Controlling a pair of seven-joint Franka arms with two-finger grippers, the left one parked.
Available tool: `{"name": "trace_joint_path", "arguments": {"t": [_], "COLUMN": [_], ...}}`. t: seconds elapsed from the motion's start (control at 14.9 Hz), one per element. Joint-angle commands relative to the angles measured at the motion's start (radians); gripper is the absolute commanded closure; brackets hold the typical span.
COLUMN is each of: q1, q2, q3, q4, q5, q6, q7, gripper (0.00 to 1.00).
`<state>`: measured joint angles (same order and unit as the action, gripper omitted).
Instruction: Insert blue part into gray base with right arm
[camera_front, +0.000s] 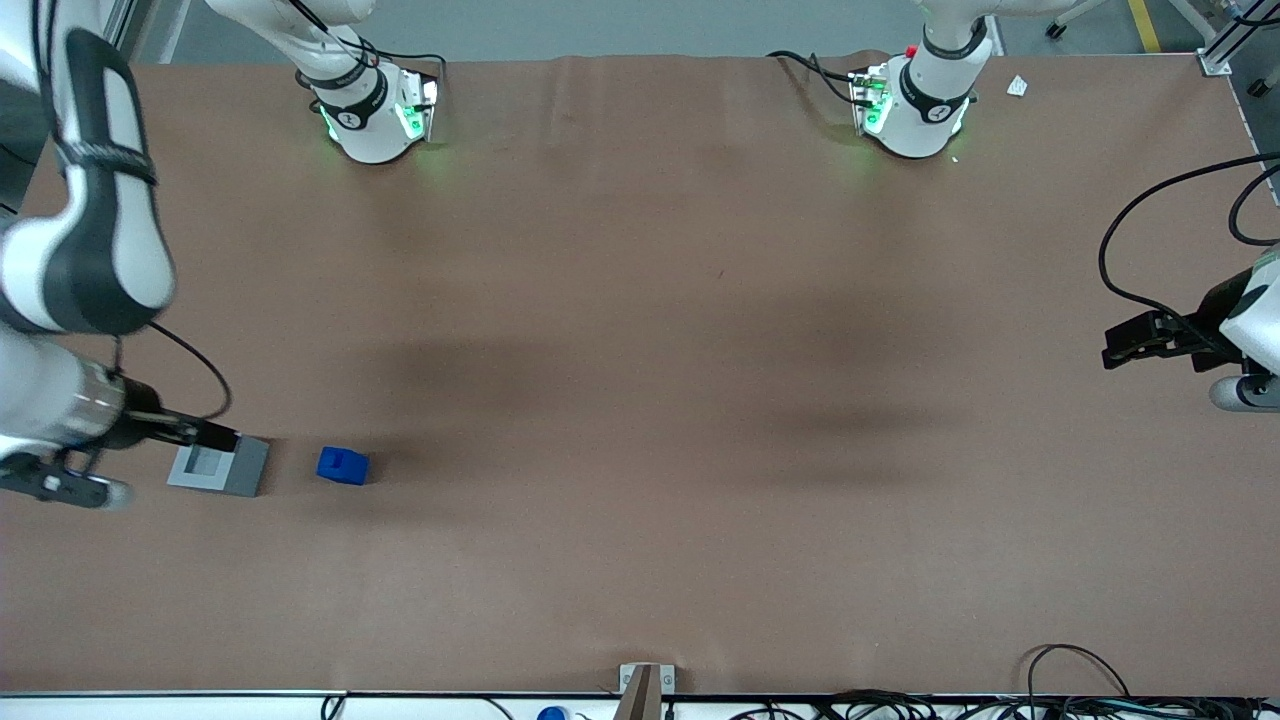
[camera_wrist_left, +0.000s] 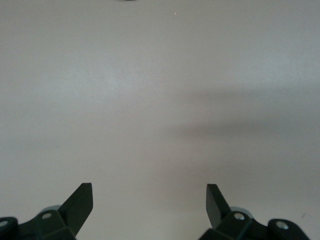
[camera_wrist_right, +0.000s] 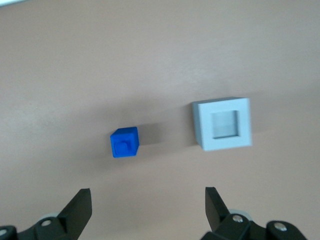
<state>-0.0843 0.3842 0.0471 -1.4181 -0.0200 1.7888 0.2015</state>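
The blue part lies on the brown counter, toward the working arm's end and in the part of the counter nearest the front camera. In the right wrist view the blue part shows a small raised stub on its upward face. The gray base sits beside it on the counter, near but not touching, about as near the camera as the part and closer still to the working arm's end. Its square socket faces up and holds nothing, as the right wrist view of the gray base shows. The right arm reaches over that end of the counter, and its jaws hang above the two blocks, spread wide apart and holding nothing, touching neither block.
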Motion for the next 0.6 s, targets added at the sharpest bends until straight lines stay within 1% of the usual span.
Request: {"name": "trace_joint_path", "arguments": {"t": [0.0, 0.2, 0.34, 0.54], "q1": [-0.015, -0.012, -0.011, -0.015], "q2": [-0.124, -0.247, -0.322, -0.358], "q3": [0.017, 0.022, 0.025, 0.019], "q4": [-0.038, -0.035, -0.03, -0.028], "q5": [-0.008, -0.008, -0.006, 0.025], "q6": [-0.08, -0.221, -0.279, -0.295], "q7": [-0.001, -0.002, -0.014, -0.109], "gripper": [0.0, 0.0, 0.0, 0.0]}}
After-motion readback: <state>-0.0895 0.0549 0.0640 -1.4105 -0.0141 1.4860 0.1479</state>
